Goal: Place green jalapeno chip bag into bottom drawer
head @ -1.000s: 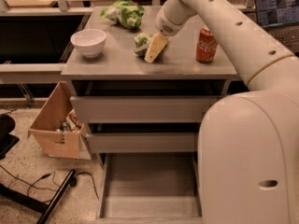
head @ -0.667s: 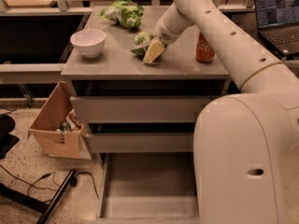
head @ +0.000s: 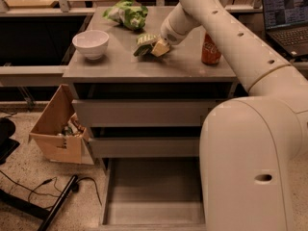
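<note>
The hand is low over the worktop, at the green jalapeno chip bag; the bottom drawer stands open below.

Dim light; pincer over cabinet top

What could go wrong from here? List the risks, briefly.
1. The gripper meets the green jalapeno chip bag only at its right end, so the bag might slip out when lifted.
2. The red can stands close beneath the arm; a swing could topple it.
3. The bottom drawer lies low, below two upper drawers, with the robot's body hiding its right part; the bag might catch or miss.
</note>
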`<state>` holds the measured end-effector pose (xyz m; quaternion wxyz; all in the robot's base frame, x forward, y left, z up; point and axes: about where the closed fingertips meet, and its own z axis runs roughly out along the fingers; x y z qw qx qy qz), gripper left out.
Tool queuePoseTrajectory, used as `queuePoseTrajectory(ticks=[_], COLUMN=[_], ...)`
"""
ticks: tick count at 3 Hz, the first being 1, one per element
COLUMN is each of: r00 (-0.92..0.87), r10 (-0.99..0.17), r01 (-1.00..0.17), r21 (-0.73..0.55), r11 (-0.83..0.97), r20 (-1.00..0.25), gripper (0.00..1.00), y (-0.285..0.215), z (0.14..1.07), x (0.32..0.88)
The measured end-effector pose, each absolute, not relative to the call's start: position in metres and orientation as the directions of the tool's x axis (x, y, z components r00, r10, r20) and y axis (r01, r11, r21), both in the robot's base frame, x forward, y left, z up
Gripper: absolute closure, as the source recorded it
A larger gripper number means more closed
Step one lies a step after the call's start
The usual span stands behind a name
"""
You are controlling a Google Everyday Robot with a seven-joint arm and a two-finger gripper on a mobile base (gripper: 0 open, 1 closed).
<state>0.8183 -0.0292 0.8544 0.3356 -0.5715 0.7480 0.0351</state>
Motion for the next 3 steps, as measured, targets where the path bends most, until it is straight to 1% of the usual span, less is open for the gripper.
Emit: queuePoseTrajectory(ticks=[1, 2, 3], r00=[-0.122, -0.064, -0.008], r10=[-0.832, -0.876, -0.914], r01=[-0.879, -0.902, -0.901], r21=[-0.331, -0.348, -0.394], r11=[0.344, 0.256, 0.183], r20=[-0.542, -0.478, -0.406], gripper=[1.00, 1.00, 1.00], y=[-0.029, -0.014, -0.003], z=[0.854, 0.901, 0.969], x=[0.818, 0.790, 0.752])
